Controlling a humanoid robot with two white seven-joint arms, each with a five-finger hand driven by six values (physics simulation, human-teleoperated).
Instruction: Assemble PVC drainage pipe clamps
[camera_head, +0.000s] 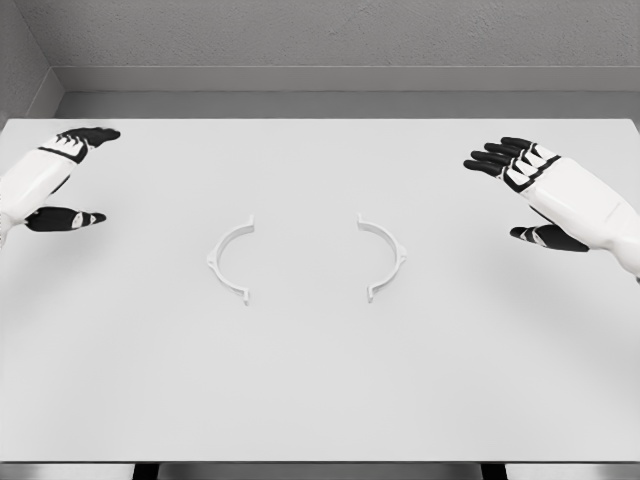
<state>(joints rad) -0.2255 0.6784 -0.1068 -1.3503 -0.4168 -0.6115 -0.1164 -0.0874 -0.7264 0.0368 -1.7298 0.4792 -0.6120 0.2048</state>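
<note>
While both hands hover spread and empty, two clamp halves lie on the table between them.

Left hand (62, 178) sits at the left edge, right hand (525, 190) at the right, fingers extended, thumbs apart. Left clamp half (228, 258) and right clamp half (384, 257) rest mid-table (320, 400), well apart, open sides facing each other.
</note>
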